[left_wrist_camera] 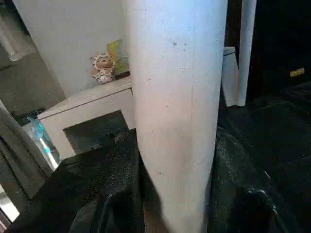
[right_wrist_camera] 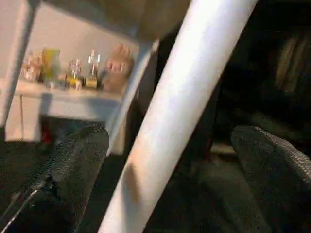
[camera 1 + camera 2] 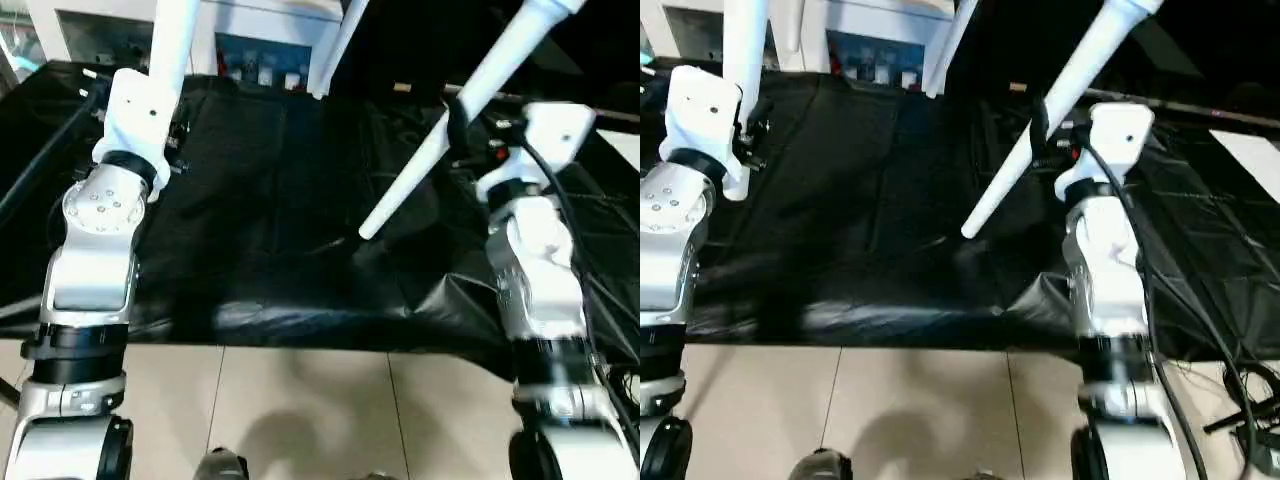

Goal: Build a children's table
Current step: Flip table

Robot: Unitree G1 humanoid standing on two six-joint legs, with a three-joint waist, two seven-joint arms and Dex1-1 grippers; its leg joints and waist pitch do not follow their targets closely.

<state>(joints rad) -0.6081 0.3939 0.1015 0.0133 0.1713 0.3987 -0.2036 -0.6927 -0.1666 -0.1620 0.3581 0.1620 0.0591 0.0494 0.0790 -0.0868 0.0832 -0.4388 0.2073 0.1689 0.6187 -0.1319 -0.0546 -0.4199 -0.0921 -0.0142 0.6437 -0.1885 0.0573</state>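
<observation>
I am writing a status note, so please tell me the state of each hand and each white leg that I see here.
Left hand: shut on the upright leg.
Upright leg: held, standing nearly vertical.
Right hand: open, fingers apart on both sides of the tilted leg.
Tilted leg: slanted, passing between the open fingers, not gripped.
Black cloth: spread out, wrinkled.

White tubular legs: four — one upright (image 3: pixel 172 45) at left gripper, one slanting at right gripper (image 3: pixel 470 110), two at back (image 3: pixel 335 50). Silver forearms: two. Grippers: two, left gripper (image 1: pixel 175 194), right gripper (image 2: pixel 165 160). Black sheet: one (image 3: pixel 270 200). Plush figures on shelf: two, (image 1: pixel 103 68) and (image 2: pixel 119 65).
</observation>
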